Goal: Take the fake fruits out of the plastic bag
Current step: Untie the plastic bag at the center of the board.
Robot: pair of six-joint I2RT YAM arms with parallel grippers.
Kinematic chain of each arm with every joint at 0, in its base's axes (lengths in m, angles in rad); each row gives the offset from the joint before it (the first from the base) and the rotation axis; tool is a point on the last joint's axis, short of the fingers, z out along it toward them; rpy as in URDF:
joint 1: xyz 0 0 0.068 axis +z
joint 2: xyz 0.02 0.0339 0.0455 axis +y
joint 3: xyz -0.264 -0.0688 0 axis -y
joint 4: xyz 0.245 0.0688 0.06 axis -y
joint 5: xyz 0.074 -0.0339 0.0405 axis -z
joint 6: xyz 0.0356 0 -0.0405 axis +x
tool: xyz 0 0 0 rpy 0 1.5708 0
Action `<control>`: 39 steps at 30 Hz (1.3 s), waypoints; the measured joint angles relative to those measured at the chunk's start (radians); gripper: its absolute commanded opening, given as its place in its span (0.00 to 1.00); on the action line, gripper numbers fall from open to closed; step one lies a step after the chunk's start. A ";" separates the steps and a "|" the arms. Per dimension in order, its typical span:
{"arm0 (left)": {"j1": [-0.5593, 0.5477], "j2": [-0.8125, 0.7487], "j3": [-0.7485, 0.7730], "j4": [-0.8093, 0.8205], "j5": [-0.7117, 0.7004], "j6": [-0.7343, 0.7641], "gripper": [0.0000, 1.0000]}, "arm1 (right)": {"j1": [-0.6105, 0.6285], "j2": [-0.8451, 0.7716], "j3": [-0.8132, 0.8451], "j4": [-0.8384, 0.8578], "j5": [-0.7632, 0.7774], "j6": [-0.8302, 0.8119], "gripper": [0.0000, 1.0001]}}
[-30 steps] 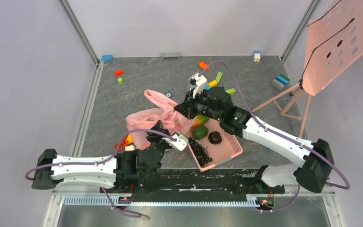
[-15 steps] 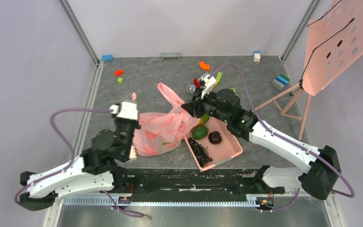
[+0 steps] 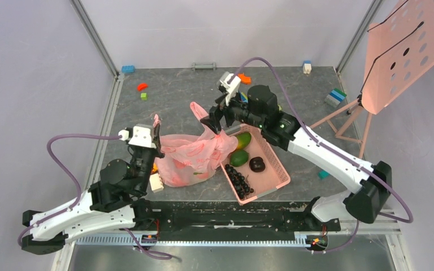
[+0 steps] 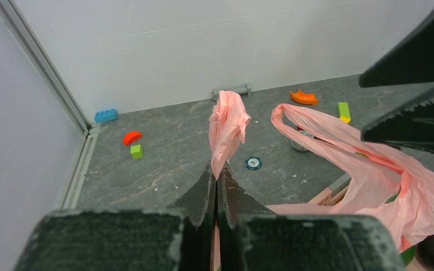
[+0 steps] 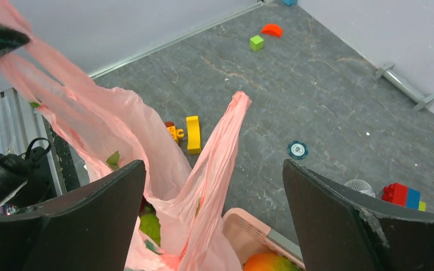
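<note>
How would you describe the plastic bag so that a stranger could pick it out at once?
On the grey table, look near the middle, just left of the pink slotted basket. The plastic bag slumps there, one handle pinched by the left gripper. Unlike the rigid basket, it is thin, crinkled and translucent, printed with darker pink shapes.
</note>
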 measured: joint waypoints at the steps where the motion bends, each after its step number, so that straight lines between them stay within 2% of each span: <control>1: 0.000 -0.002 -0.004 0.000 0.002 0.000 0.02 | 0.000 0.013 0.021 -0.008 0.003 -0.002 0.95; 10: 0.000 -0.010 -0.010 0.000 0.005 0.000 0.02 | -0.005 0.311 0.352 -0.288 -0.025 0.032 0.92; 12: 0.000 -0.011 -0.010 0.000 0.005 0.000 0.02 | -0.005 0.372 0.398 -0.339 -0.034 0.041 0.74; 15: 0.000 -0.011 -0.010 0.000 0.005 0.000 0.02 | -0.005 0.432 0.437 -0.388 -0.053 0.048 0.36; 16: 0.000 -0.011 -0.010 0.000 0.005 0.000 0.02 | -0.005 0.447 0.449 -0.404 -0.066 0.057 0.27; 18: 0.000 -0.005 -0.009 0.006 0.000 0.001 0.02 | -0.005 0.465 0.476 -0.422 -0.093 0.066 0.14; 21: 0.014 0.031 0.000 0.037 -0.005 0.012 0.02 | -0.008 0.487 0.554 -0.422 -0.112 0.080 0.03; 24: 0.077 0.113 0.059 0.060 0.007 0.026 0.02 | -0.015 0.523 0.682 -0.391 -0.113 0.109 0.00; 28: 0.253 0.261 0.218 0.047 0.098 0.006 0.02 | -0.054 0.572 0.814 -0.260 -0.126 0.176 0.00; 34: 0.542 0.477 0.456 0.006 0.300 -0.086 0.02 | -0.150 0.599 0.826 0.015 -0.144 0.299 0.00; 39: 0.648 0.553 0.523 -0.022 0.422 -0.131 0.02 | -0.184 0.588 0.748 0.240 -0.145 0.333 0.00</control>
